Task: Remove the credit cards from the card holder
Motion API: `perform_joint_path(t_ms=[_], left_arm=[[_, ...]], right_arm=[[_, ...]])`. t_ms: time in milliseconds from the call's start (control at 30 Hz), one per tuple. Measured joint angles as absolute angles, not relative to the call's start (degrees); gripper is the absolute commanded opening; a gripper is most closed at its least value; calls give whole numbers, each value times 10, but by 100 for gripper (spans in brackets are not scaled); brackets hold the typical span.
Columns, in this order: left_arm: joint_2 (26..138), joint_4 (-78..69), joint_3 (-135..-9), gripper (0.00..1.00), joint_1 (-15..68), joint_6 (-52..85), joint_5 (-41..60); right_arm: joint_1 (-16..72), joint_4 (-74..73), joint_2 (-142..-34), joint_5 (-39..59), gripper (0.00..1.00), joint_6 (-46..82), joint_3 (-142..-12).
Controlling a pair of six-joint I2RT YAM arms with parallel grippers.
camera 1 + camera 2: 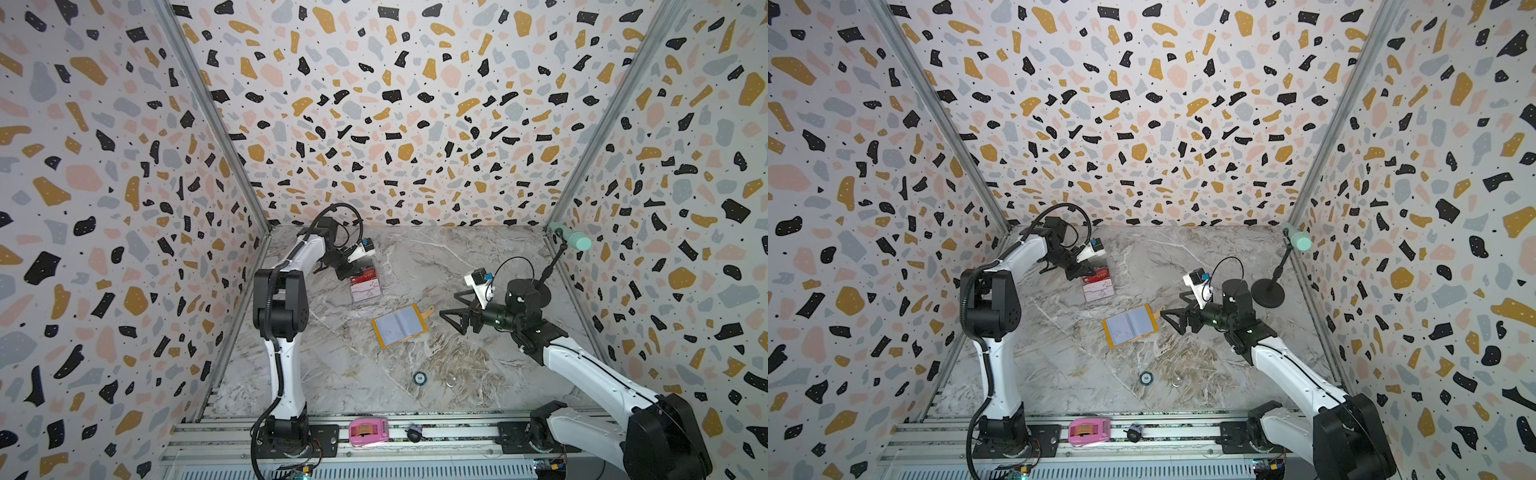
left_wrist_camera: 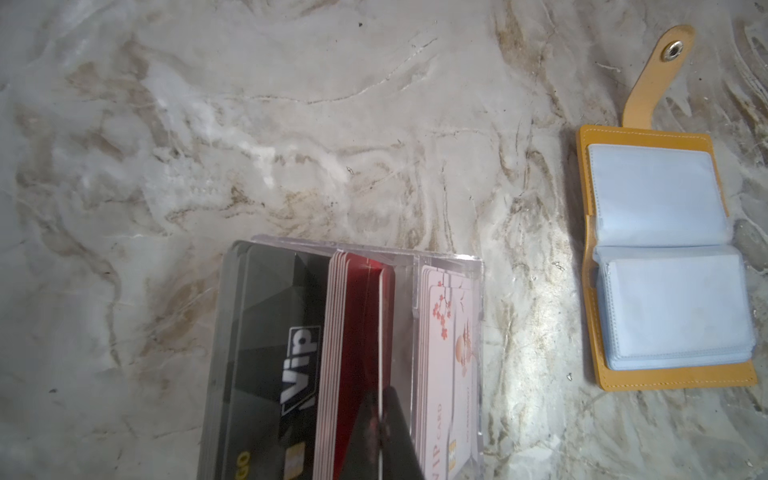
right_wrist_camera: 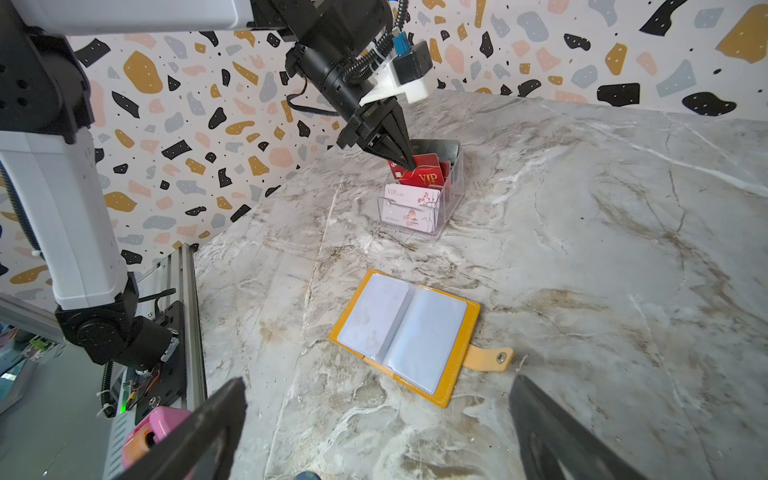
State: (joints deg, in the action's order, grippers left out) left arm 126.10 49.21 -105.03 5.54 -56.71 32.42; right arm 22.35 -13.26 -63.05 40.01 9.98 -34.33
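Note:
The card holder is a mustard wallet lying open mid-table, snap tab out, its facing sleeves pale and blank. Behind it to the left stands a clear acrylic stand with black Vip credit cards, red ones and white ones in its slots. My left gripper is over the stand, shut on the top edge of a red card in the middle slot. To the wallet's right, my right gripper hovers open, holding nothing.
A pink tape dispenser and a small black knob rest on the front rail. A round token and a clear ring lie on the marble near the front. A stand with a teal head is at the back right. Patterned walls enclose three sides.

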Motion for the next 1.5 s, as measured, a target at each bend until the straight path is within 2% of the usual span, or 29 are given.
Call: perform_joint_path(t_ms=[633, 833, 1500], left_arm=[[1264, 480, -1050, 9, 68, -550, 321], [1264, 472, -1050, 19, 72, -539, 320], [1232, 430, -1030, 29, 77, -470, 295]], right_arm=[[223, -133, -629, 395, 99, 100, -342], [223, -133, -629, 394, 99, 100, -342], [223, -133, -629, 394, 99, 100, -340]])
